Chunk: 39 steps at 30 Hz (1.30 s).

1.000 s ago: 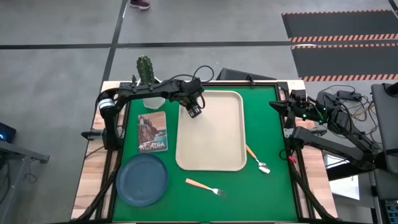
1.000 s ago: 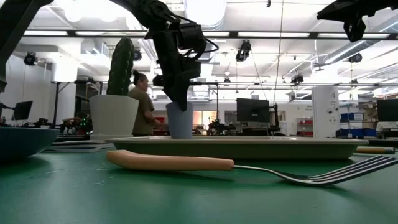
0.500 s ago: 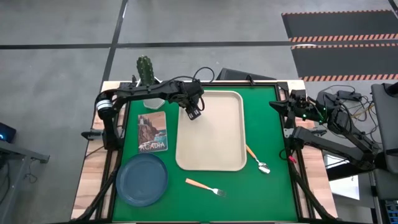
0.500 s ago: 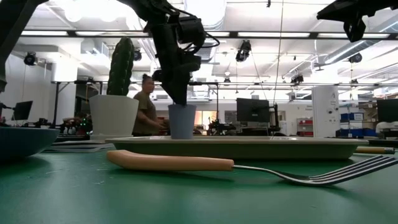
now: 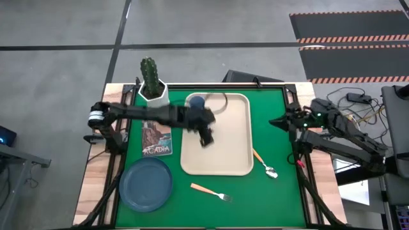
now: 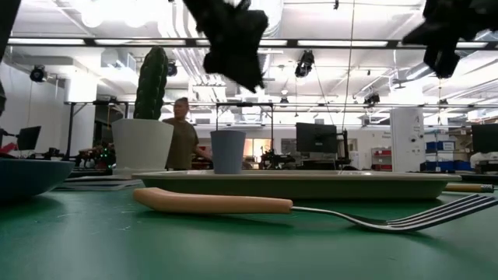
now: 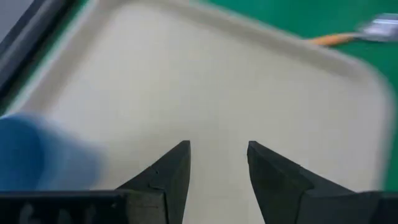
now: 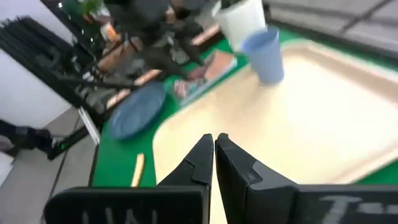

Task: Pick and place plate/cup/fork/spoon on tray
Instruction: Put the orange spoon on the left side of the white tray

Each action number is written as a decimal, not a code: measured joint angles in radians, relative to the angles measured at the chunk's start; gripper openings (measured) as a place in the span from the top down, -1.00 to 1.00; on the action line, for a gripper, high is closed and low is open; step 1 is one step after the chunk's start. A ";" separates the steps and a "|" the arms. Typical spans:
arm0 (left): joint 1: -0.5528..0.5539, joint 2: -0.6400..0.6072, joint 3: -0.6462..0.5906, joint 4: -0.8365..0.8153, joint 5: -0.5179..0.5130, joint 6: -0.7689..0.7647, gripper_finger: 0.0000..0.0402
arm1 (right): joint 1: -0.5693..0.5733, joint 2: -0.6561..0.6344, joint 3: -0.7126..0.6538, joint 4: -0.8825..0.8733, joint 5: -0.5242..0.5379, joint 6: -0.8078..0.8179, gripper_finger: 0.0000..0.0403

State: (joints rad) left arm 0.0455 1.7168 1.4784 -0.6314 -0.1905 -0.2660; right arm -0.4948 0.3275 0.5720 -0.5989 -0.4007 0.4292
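The small blue cup (image 5: 196, 101) stands upright on its base in the far left corner of the beige tray (image 5: 220, 153); it also shows in the low view (image 6: 227, 152). My left gripper (image 5: 206, 135) hovers open and empty over the tray, nearer than the cup (image 7: 37, 155); its own view shows the gap between its fingers (image 7: 217, 152). My right gripper (image 5: 281, 121) is shut and empty at the table's right side (image 8: 213, 144). The dusty-blue plate (image 5: 146, 184) lies at the near left. The fork (image 5: 211, 191) lies near the tray's front edge. The spoon (image 5: 263, 163) lies right of the tray.
A white pot with a green cactus (image 5: 152, 83) stands at the far left, beside the cup. A picture book (image 5: 157, 137) lies left of the tray. A person (image 6: 184, 140) stands in the room beyond the table.
My left gripper has let go of the cup, risen, and gone toward the table's near edge over the tray. The cup stays upright in the tray's far left corner. My right gripper has reached a little toward the tray.
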 joint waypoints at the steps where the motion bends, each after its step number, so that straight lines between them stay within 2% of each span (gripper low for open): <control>1: -0.033 0.000 -0.008 0.038 0.000 0.011 0.30 | 0.011 0.000 -0.023 0.010 0.000 0.006 0.96; 5: -0.148 -0.002 -0.033 0.179 -0.003 0.046 0.30 | 0.065 0.000 -0.107 0.100 0.000 0.037 0.96; 10: -0.233 -0.008 -0.075 0.300 -0.008 0.115 0.30 | 0.146 0.002 -0.174 0.326 0.000 0.072 0.96; 16: -0.250 -0.025 -0.082 0.322 -0.027 0.143 0.30 | 0.269 0.012 -0.198 0.538 0.004 0.085 0.96; 23: -0.249 -0.032 -0.095 0.364 -0.034 0.174 0.30 | 0.435 0.112 -0.141 0.538 0.108 0.080 0.96; 27: -0.249 -0.032 -0.095 0.361 -0.054 0.174 0.30 | 0.525 0.206 -0.076 0.443 0.169 0.099 0.96; 33: -0.248 -0.032 -0.096 0.352 -0.054 0.174 0.30 | 0.649 0.363 0.064 0.110 0.252 0.167 0.96; 39: -0.249 -0.032 -0.098 0.329 -0.054 0.170 0.30 | 0.786 0.506 0.108 -0.264 0.220 0.416 0.96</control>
State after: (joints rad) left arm -0.2039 1.6848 1.3804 -0.3027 -0.2441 -0.0963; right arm 0.2910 0.8330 0.6804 -0.8629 -0.1807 0.8455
